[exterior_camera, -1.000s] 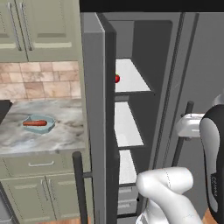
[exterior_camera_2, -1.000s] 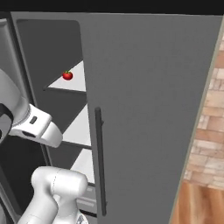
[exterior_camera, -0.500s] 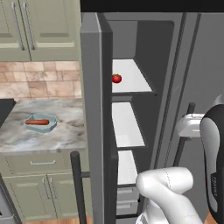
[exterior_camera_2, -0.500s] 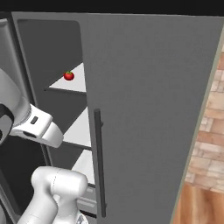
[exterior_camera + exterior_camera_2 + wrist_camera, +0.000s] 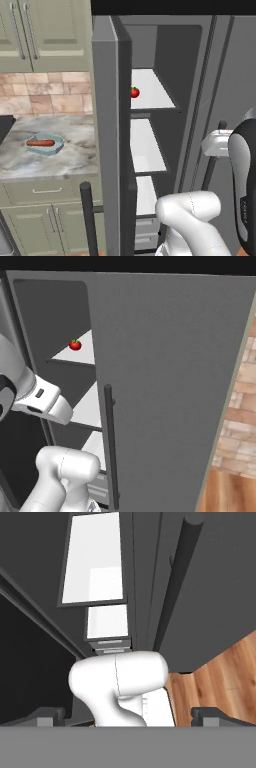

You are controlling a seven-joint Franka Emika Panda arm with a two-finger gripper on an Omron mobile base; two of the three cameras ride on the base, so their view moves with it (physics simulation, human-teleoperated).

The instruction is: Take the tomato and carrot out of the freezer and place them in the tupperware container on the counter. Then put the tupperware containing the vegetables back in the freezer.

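Tomato (image 5: 135, 92) sits on the freezer (image 5: 112, 100) shelf; carrot (image 5: 40, 143) in container (image 5: 46, 145) (tabletop (image 5: 75, 155), left); hand (image 5: 130, 714) wide open, empty.

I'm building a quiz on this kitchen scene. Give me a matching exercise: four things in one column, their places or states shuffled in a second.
Things:
1. tomato
2. carrot
3. container
4. freezer

Places or states:
A. on the counter
B. door open
C. on the upper freezer shelf
D. lying in the container

Pairs: 1-C, 2-D, 3-A, 4-B
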